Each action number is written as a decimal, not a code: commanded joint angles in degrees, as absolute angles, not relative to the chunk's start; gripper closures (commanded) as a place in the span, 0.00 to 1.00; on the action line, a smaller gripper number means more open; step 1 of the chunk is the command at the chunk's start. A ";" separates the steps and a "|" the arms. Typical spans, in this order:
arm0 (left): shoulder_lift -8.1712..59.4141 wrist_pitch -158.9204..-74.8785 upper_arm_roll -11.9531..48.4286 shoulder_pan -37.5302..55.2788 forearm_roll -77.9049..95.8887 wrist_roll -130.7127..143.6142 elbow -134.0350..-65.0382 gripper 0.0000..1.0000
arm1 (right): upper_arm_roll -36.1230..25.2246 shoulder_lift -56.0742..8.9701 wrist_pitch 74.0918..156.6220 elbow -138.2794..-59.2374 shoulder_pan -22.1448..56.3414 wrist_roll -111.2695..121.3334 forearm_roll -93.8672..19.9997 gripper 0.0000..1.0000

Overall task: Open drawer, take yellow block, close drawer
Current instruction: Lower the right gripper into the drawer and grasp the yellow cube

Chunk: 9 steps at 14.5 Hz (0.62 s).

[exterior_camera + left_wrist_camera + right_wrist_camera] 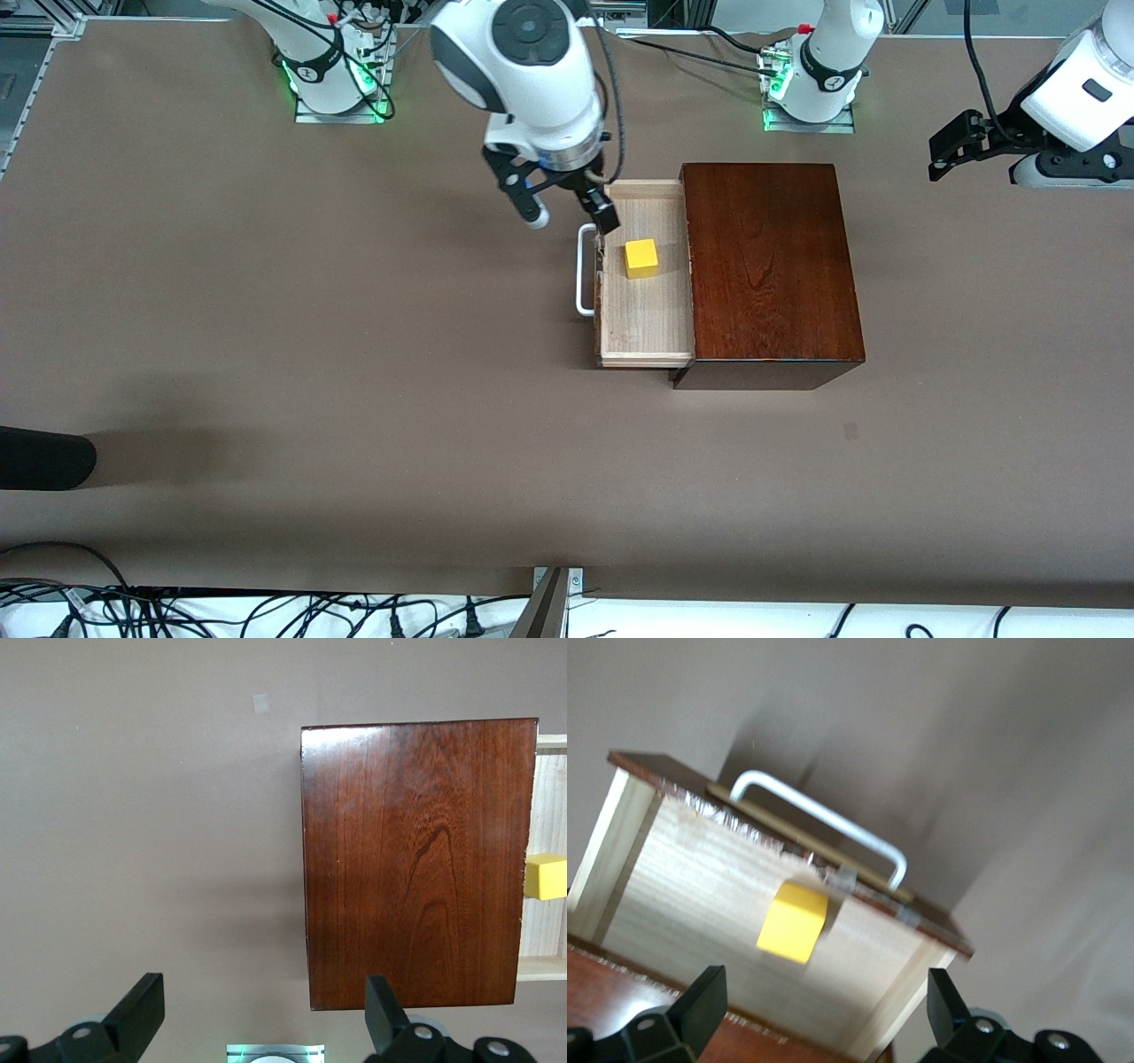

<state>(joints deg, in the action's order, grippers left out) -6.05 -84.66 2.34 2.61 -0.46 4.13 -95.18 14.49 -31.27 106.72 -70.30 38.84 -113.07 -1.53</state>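
Observation:
The dark red-brown wooden box [771, 266] stands mid-table with its drawer [642, 323] pulled out toward the right arm's end. The white loop handle [585, 270] is on the drawer's front. The yellow block [640, 258] sits on the drawer's pale floor. My right gripper [570, 213] is open and empty above the handle and the drawer's front edge. In the right wrist view the block [793, 921], the handle [824, 819] and the drawer [700, 877] lie under the open gripper [826, 1005]. My left gripper [261, 1014] is open, held high, looking down on the box [412, 859] and block [547, 877].
The left arm [1063, 97] waits high at its end of the table. A dark rounded object [44, 458] lies at the table's edge toward the right arm's end. The two arm bases [337, 80] [811, 84] stand along the table's edge farthest from the front camera.

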 commanded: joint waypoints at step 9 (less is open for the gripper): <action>-0.26 -85.34 2.02 1.41 0.79 2.81 -87.71 0.00 | 13.45 -42.09 111.09 -62.93 43.59 -128.22 3.16 0.00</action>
<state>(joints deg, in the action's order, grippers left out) -1.73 -85.93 1.93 1.82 -0.46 4.10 -90.51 13.96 -40.28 111.24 -65.29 41.80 -124.93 1.14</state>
